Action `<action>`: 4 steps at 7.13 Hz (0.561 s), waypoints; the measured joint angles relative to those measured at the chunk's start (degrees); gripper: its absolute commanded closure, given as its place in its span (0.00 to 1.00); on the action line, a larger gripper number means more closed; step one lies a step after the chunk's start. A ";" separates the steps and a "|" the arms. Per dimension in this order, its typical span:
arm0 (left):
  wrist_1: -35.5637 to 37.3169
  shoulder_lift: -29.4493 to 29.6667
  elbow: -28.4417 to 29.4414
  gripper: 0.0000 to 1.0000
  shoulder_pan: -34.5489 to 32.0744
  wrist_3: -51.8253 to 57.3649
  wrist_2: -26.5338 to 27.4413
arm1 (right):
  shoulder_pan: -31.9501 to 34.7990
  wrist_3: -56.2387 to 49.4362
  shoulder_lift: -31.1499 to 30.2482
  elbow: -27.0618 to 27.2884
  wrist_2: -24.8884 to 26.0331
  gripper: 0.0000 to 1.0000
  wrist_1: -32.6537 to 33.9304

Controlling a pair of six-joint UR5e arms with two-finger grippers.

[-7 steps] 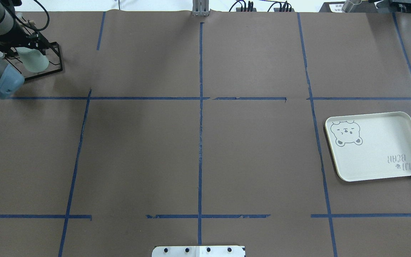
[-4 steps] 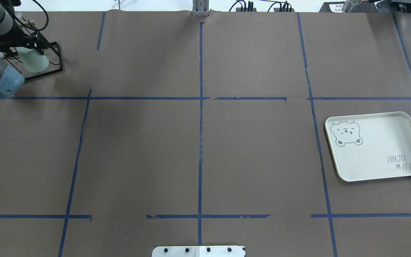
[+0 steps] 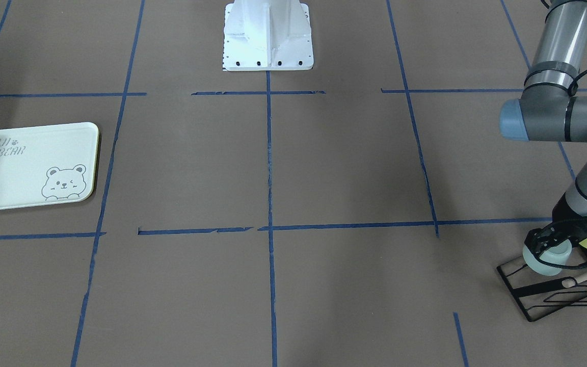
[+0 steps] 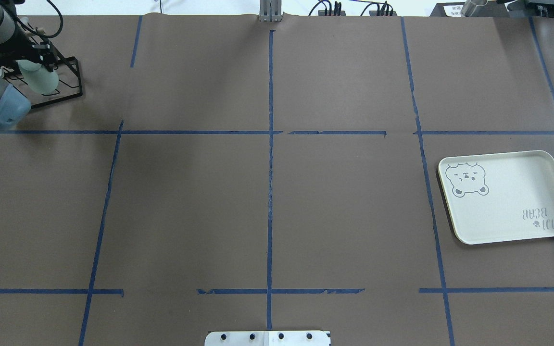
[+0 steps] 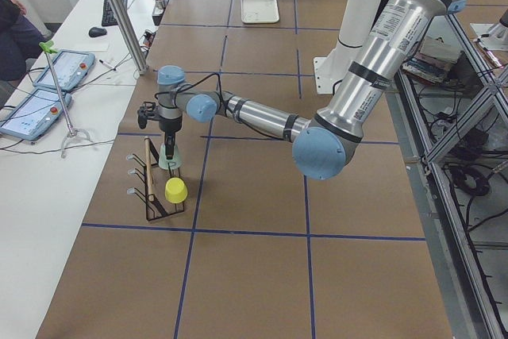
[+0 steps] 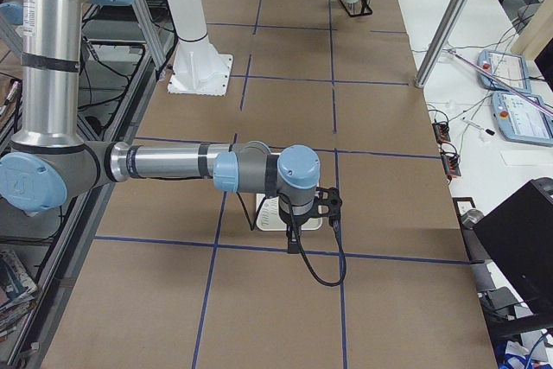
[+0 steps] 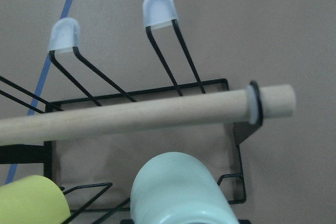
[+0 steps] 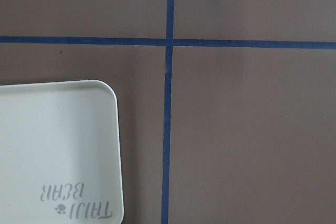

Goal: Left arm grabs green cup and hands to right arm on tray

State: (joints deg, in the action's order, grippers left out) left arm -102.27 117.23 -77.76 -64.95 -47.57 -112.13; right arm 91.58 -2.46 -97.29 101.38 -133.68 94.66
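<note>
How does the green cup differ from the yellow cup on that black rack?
The green cup is pale mint, the yellow cup yellow. The left gripper has its jaws around the green cup; no gripper is on the yellow cup. Seen from the table's left end, the yellow cup is nearer than the green cup. Both sit on the black wire rack.

Black wire cup rack [image 3: 538, 290] with a round wooden dowel [image 7: 131, 116] across it sits at the desk's far-left corner, and a pale yellow plastic cup [image 5: 175, 190] is stuck on one prong. Blue tape lines [image 4: 270, 192] grid the brown paper cover [image 4: 185, 202]. There's a white metal base plate [image 3: 268, 35] at the middle of the near edge.
</note>
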 measured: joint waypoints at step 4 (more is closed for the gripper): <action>4.12 -3.72 -9.90 0.79 -1.76 0.32 -0.37 | -0.01 0.00 0.05 -0.32 0.08 0.00 -0.02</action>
State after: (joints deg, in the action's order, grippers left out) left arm -98.14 113.51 -87.66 -66.72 -47.25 -112.50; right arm 91.57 -2.46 -97.24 101.06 -133.60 94.64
